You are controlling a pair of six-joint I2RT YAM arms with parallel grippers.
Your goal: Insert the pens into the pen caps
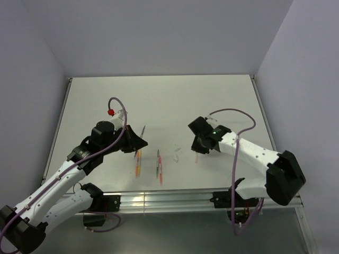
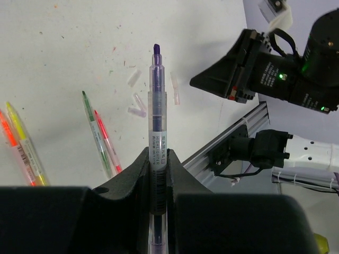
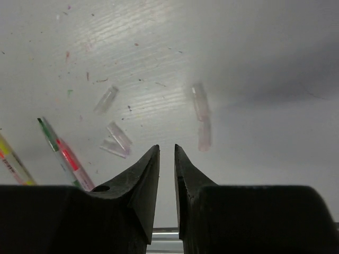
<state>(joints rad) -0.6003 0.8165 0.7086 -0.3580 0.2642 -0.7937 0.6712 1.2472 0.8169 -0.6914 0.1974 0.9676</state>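
The left pair of pens (image 1: pixel 137 163) lay on the table (image 1: pixel 159 100), near its front edge. The right pair of pens (image 1: pixel 159 167) lay just beside them. The loose caps (image 1: pixel 176 154) lay further right, near the right gripper (image 1: pixel 197 150). The held pen (image 2: pixel 158 106) sat in the left gripper (image 2: pixel 159 164).

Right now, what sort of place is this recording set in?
Probably a robot lab test cell, not a home or office: a white table boxed in by plain grey walls, an aluminium rail carrying the two arms, and highlighters and clear caps laid out.
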